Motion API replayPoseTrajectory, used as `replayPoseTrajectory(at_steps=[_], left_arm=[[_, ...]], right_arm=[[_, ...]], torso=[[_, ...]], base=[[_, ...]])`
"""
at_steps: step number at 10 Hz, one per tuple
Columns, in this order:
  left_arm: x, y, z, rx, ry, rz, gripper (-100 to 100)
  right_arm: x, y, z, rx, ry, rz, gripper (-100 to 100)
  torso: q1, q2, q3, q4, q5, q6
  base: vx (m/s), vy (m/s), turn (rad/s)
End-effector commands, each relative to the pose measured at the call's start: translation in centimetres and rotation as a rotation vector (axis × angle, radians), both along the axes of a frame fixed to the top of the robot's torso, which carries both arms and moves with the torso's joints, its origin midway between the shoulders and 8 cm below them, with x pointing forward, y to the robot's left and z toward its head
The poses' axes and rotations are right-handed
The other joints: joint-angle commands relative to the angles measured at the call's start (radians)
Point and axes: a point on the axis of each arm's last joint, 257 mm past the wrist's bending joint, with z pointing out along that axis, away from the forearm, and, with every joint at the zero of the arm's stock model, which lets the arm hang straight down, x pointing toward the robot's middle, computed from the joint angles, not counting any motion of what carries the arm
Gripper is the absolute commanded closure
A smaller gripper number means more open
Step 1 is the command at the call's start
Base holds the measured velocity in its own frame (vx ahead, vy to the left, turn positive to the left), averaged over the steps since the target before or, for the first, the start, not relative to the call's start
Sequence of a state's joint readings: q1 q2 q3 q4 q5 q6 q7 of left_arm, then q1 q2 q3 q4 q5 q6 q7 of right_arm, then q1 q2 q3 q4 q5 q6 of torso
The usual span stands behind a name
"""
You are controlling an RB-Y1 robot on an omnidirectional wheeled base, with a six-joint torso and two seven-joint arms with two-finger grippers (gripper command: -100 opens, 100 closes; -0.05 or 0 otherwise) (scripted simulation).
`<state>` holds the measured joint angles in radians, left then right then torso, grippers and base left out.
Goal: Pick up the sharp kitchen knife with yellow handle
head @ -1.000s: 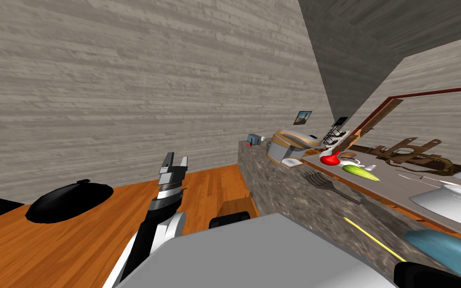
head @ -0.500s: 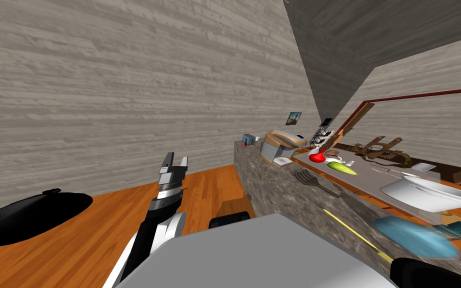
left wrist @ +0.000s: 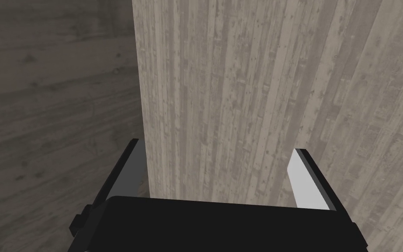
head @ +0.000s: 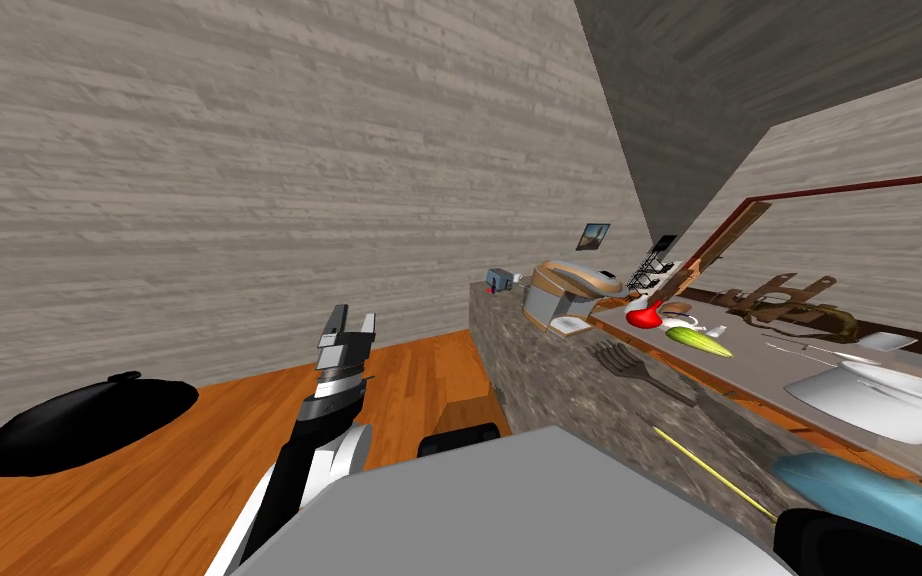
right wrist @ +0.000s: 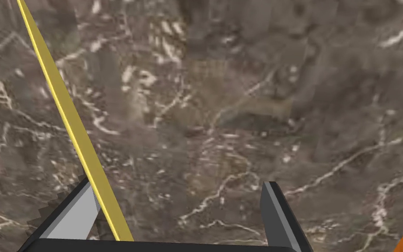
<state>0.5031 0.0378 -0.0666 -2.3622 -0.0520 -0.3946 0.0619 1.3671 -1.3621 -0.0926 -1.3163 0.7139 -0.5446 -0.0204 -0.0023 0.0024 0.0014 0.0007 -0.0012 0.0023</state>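
Note:
A long, thin yellow strip, the knife (head: 709, 468) seen edge-on, lies on the dark marbled counter (head: 559, 375) near its front end. In the right wrist view the knife (right wrist: 71, 127) runs slantwise over the marbled surface and passes just inside one of my right gripper's fingers (right wrist: 80, 203). My right gripper (right wrist: 176, 183) is open close above the counter with nothing pressed between its fingers. I cannot tell handle from blade. My left gripper (head: 349, 325) is open, raised over the wooden floor away from the counter.
Farther along the counter lie a dark fork-like utensil (head: 639, 365), a red thing (head: 644, 318), a green-yellow vegetable (head: 697, 340) and a tan appliance (head: 569, 290). A white bowl (head: 889, 400) and a blue thing (head: 869, 495) sit beside the knife. A black area (head: 89, 420) lies on the floor.
My head view has swung: the counter's things slid left, then partly back right. The left arm keeps its pose in the picture.

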Motion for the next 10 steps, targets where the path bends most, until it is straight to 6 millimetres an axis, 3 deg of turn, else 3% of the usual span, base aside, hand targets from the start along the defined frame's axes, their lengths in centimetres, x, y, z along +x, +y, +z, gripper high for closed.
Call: replayPoseTrajectory(at_steps=[1,5,6,7,9,10], left_arm=[[0.0,0.0,0.0,0.000,0.000,0.000,0],[0.0,0.0,0.0,0.000,0.000,0.000,0],[0.0,0.0,0.0,0.000,0.000,0.000,0],[0.0,0.0,0.0,0.000,0.000,0.000,0],[0.0,0.0,0.0,0.000,0.000,0.000,0],[0.0,0.0,0.0,0.000,0.000,0.000,0]], right_arm=[[0.0,0.0,0.0,0.000,0.000,0.000,100],[0.1,-0.1,0.0,-0.003,-0.001,0.003,100],[0.1,-0.1,0.0,-0.004,0.000,0.004,0],[0.8,-0.2,0.7,0.001,-0.002,0.006,100],[1.2,-0.4,1.1,-0.001,-0.003,0.013,100],[1.3,-0.4,1.2,-0.001,-0.003,0.012,0]], torso=[[0.000,0.000,0.000,0.000,0.000,0.000],[0.001,0.002,0.001,0.000,0.000,0.001],[0.000,0.002,0.001,0.000,-0.001,0.001],[0.000,0.002,0.001,0.001,-0.001,0.001],[0.002,0.005,0.003,0.001,-0.001,0.002],[0.001,0.004,0.003,0.001,-0.001,0.002]], base=[[0.000,0.000,0.000],[0.001,-0.001,0.002],[0.000,0.000,0.000],[-0.023,0.016,-0.078],[-0.034,0.020,-0.061],[0.000,0.000,0.000]])
